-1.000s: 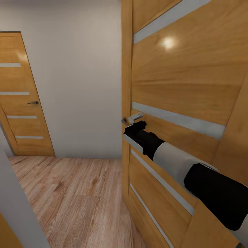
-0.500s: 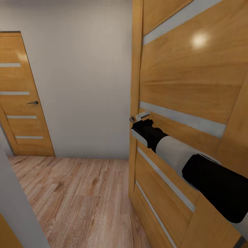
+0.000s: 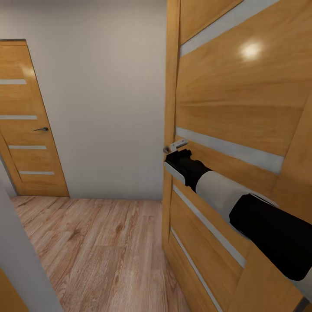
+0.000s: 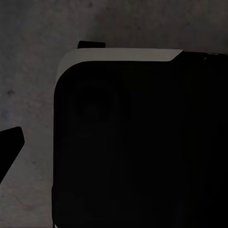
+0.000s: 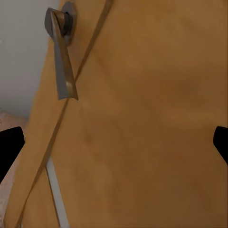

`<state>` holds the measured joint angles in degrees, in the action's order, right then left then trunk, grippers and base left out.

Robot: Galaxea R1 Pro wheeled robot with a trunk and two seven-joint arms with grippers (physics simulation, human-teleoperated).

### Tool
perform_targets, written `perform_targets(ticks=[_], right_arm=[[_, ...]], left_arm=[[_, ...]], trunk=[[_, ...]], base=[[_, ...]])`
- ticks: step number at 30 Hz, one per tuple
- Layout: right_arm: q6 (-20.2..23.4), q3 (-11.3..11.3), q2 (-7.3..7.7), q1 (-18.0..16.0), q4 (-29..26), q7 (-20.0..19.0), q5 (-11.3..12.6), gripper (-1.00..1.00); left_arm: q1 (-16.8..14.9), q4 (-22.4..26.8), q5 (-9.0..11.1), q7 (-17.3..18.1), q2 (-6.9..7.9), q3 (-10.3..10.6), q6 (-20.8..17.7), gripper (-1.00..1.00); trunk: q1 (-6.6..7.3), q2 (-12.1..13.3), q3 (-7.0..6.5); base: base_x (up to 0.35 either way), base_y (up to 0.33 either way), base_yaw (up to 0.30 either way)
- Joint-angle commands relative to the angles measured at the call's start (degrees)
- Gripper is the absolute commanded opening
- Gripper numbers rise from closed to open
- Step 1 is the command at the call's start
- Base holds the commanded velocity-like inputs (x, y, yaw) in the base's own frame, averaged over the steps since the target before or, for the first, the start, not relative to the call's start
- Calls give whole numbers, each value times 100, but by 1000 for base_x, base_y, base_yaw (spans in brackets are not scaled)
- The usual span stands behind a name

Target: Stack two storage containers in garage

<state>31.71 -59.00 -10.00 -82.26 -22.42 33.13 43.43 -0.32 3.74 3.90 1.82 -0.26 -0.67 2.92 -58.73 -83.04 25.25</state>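
The storage containers are out of view. In the head view my right arm reaches forward to a wooden door [image 3: 234, 99], and my right gripper [image 3: 175, 148] is at the door's edge, beside its lever handle [image 3: 166, 150]. In the right wrist view the grey handle [image 5: 61, 57] hangs close ahead on the door panel [image 5: 142, 85]. The right gripper [image 5: 114, 142] is open there, with a dark fingertip [image 5: 9, 147] at each side and nothing between them. My left gripper [image 4: 114, 142] faces a dark part of my own body [image 4: 118, 133]; one fingertip [image 4: 9, 145] stands far out to the side.
I am in a hallway with a light wood plank floor [image 3: 99, 242] and a white wall [image 3: 99, 108] ahead. A second wooden door [image 3: 26, 121] at the left is shut. A grey wall corner [image 3: 21, 260] stands close at the lower left.
The door by my right gripper has swung to the right, and the gripper and arm moved right with it. Over the last half second nothing has shifted.
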Motion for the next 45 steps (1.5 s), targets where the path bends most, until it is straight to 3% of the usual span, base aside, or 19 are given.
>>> perform_targets(ticks=[1,16,45], right_arm=[[24,-42,0,-9,-9,36,43,100],[56,-42,0,-12,-367,34,71,100],[58,-42,0,-9,-378,34,54,100]], left_arm=[[-3,-5,41,20,0,-6,16,100],[-3,-5,41,20,0,-7,19,100],[-3,-5,32,20,0,6,16,100]], trunk=[[0,-4,7],[0,-4,7],[0,-4,7]], base=[[0,29,0],[0,72,0],[107,0,0]])
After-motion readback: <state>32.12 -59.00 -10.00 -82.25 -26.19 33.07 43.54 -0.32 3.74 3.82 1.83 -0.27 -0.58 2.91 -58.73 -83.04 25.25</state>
